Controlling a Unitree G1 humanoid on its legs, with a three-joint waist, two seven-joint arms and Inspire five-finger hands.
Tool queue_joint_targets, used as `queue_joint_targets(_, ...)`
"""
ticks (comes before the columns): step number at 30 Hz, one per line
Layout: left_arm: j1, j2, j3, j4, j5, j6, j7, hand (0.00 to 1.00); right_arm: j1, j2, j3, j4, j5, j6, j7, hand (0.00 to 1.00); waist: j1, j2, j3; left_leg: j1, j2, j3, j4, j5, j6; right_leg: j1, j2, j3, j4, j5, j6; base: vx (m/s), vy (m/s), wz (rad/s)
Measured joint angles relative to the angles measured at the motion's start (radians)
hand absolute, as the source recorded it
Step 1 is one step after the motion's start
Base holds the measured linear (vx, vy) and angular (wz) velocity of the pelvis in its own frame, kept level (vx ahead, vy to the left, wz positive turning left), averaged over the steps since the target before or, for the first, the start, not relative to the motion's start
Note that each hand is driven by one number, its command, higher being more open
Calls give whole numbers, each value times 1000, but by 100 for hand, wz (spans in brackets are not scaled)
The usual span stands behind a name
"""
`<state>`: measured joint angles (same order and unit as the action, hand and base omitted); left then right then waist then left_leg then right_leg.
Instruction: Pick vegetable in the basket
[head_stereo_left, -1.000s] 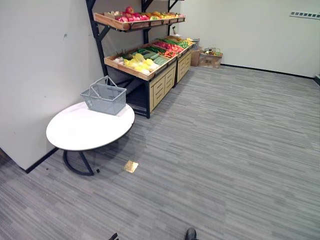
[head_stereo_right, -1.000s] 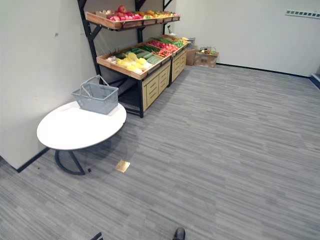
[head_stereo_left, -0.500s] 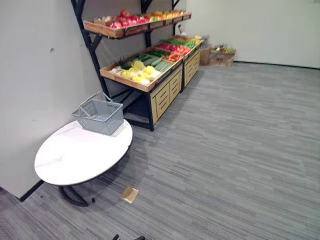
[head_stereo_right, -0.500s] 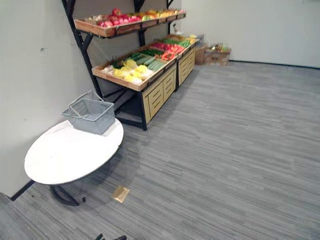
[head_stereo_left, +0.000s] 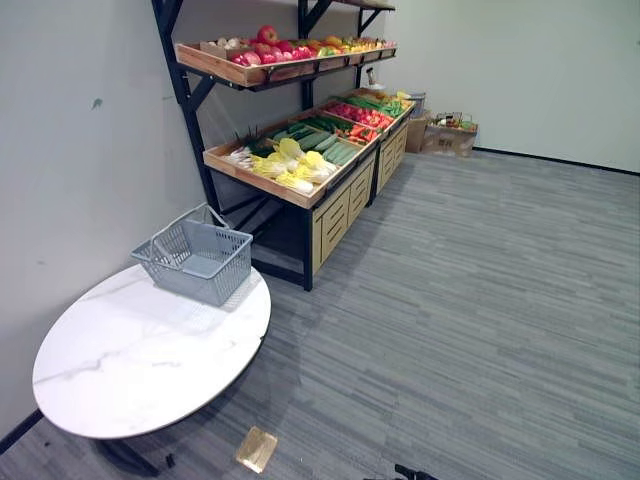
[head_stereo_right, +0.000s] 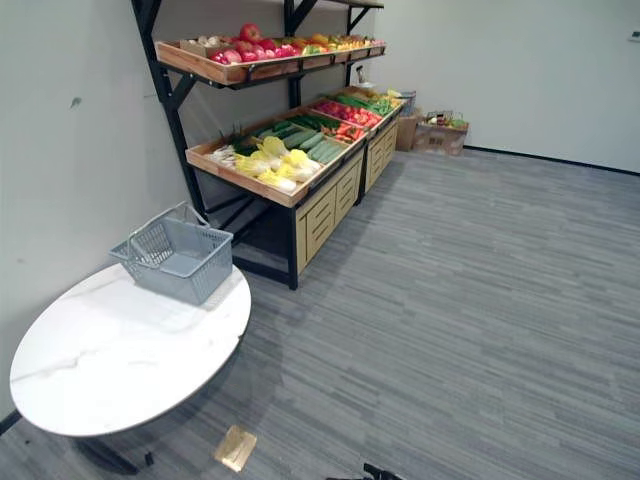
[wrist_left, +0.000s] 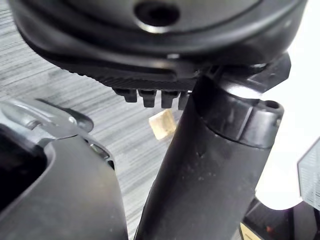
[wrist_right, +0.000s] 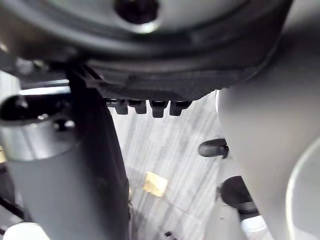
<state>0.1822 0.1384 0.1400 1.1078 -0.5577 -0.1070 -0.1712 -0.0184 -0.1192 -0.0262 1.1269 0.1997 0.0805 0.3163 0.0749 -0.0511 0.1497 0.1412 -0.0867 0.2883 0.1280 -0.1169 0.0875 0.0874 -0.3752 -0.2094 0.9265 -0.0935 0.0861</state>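
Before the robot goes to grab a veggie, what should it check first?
1. The basket stands upright on the table: ok.
2. The basket has room inside: ok, it looks empty.
3. The vegetables lie ready on the lower shelf: ok.
4. The floor is clear on the way: not ok, a small tan piece lies beside the table.
5. The lower shelf is within reach: not ok, it is far off.
6. The left hand and right hand are free: ok.
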Motion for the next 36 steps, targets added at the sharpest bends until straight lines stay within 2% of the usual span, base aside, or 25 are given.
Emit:
queue_joint_targets(2,-3,-4,-20,1,-2,4,10,100,-4,-1,-35,-1,0,-14,-4,100,-8,20,3,75,27,-8,-41,-16,-9,-42,10,-108,-32,-119,-3,207,77,1)
queue_joint_targets(5,-18,0,-54,1,-2,6,7,100,-15,5,-46,-14,3,-26,2,100,-26,33,-2,85,79,-20,-64,-38,-28,-140,102,-141,-226,-162,-2,156,-28,5)
queue_joint_targets(7,-49,3,-70,7,-3,7,-5,100,-35,13,-47,-21,7,-31,6,100,-36,41,4,81,123,-39,-80,-48,-45,-217,205,-119,-533,-99,9,171,-111,23)
queue_joint_targets(8,-63,1,-84,7,-4,7,-24,100,-39,16,-47,-22,15,-33,8,100,-36,39,5,82,134,-58,-86,-51,-51,-243,243,-94,-738,-3,30,253,-160,38)
queue_joint_targets(9,-79,11,-84,6,-10,7,-54,100,-54,17,-49,-23,39,-37,8,100,-37,21,17,82,122,-75,-86,-60,-74,-295,239,-64,-834,67,68,349,-233,44)
queue_joint_targets(10,-85,15,-84,6,-13,7,-60,100,-61,18,-52,-25,43,-38,9,100,-40,11,23,86,114,-86,-82,-62,-90,-313,229,-51,-855,84,74,421,-305,60)
queue_joint_targets(12,-91,11,-77,6,-22,9,-60,100,-72,18,-73,-24,46,-36,6,100,-52,0,41,138,117,-129,-72,-101,-133,-300,217,-12,-866,186,45,420,-302,69)
queue_joint_targets(13,-90,-8,-78,6,-22,10,-65,100,-73,5,-95,-24,45,-29,5,100,-55,29,50,157,149,-156,-66,-118,-156,-283,242,-12,-827,216,30,465,-280,86)
queue_joint_targets(14,-95,-25,-78,5,-20,11,-78,100,-79,-2,-112,-23,44,-16,2,100,-55,60,49,158,182,-165,-48,-122,-164,-287,264,-13,-773,207,13,462,-266,85)
queue_joint_targets(15,-96,-29,-78,4,-21,11,-79,100,-80,-9,-112,-23,45,-14,-2,100,-55,70,49,159,199,-165,-37,-121,-165,-286,275,-14,-750,196,-8,470,-245,68)
queue_joint_targets(16,-94,-32,-76,5,-20,11,-80,100,-80,-17,-111,-22,46,-7,-4,100,-52,84,42,160,226,-166,-9,-113,-176,-284,289,-32,-710,162,-59,463,-223,38)
queue_joint_targets(17,-91,-31,-75,4,-21,12,-76,100,-83,-15,-111,-18,45,1,-13,100,-49,88,40,158,249,-166,36,-104,-191,-277,302,-40,-677,121,-84,542,-255,21)
queue_joint_targets(19,-91,-29,-74,-7,-22,20,-63,100,-85,-8,-110,-5,36,15,-25,100,-46,87,37,98,285,-173,216,-96,-206,-238,328,-44,-674,82,-103,422,-202,-4)
queue_joint_targets(20,-92,-29,-74,-18,-22,22,-59,100,-82,-10,-107,7,36,19,-26,100,-46,94,32,18,320,-176,414,-66,-229,-196,350,-46,-703,66,-108,391,-183,-8)
queue_joint_targets(22,-93,-34,-66,-28,-21,17,-55,100,-76,-18,-87,23,33,19,-29,100,-40,113,27,-109,372,-170,707,-28,-216,-124,384,-40,-753,51,-117,468,-126,-11)
queue_joint_targets(23,-99,-48,-43,-29,-21,8,-54,100,-67,-29,-76,27,22,20,-32,100,-41,124,34,-167,379,-160,832,-75,-209,-63,389,-41,-777,44,-128,390,-19,-7)
queue_joint_targets(25,-98,-48,-34,-36,-22,-7,-52,100,-43,-30,-74,27,-3,24,-39,100,-38,117,39,-202,380,-73,833,-115,-183,29,373,-50,-808,34,-130,292,11,4)
queue_joint_targets(26,-95,-44,-34,-37,-22,-15,-52,100,-33,-30,-73,28,-3,26,-40,100,-35,107,33,-214,377,-14,758,-121,-173,60,356,-57,-824,27,-120,370,57,10)
queue_joint_targets(27,-89,-44,-34,-43,-22,-22,-53,100,-25,-31,-73,26,-3,23,-41,100,-33,94,28,-230,352,69,524,-115,-169,81,331,-62,-838,19,-102,376,90,11)
queue_joint_targets(28,-89,-44,-34,-44,-22,-22,-53,100,-23,-32,-73,25,-3,23,-42,100,-34,95,27,-231,336,85,399,-80,-171,85,326,-65,-841,14,-91,250,83,15)
queue_joint_targets(29,-89,-48,-36,-44,-22,-22,-53,100,-21,-35,-72,24,-3,23,-42,100,-35,102,25,-233,319,92,274,-2,-170,89,328,-68,-841,6,-79,284,117,31)
queue_joint_targets(30,-90,-50,-36,-40,-21,-24,-51,100,-14,-26,-72,24,-3,17,-60,100,-30,89,23,-222,283,100,169,61,-122,93,314,-78,-839,-8,-58,361,110,51)
queue_joint_targets(32,-80,-24,-47,-40,-16,-22,-53,100,-6,6,-71,22,0,20,-59,100,-33,16,10,-161,180,88,-25,139,-104,88,253,-119,-843,-22,-32,403,114,64)
queue_joint_targets(34,-82,-14,-58,-38,5,-13,-52,100,-6,15,-72,25,0,19,-67,100,-33,1,8,-140,138,65,-84,155,-96,101,227,-151,-841,-36,-14,205,65,53)
queue_joint_targets(36,-81,-10,-61,-32,12,1,-50,100,0,14,-72,25,0,14,-68,100,-33,4,9,-101,115,53,-130,165,-93,126,214,-159,-835,-38,-11,177,89,35)
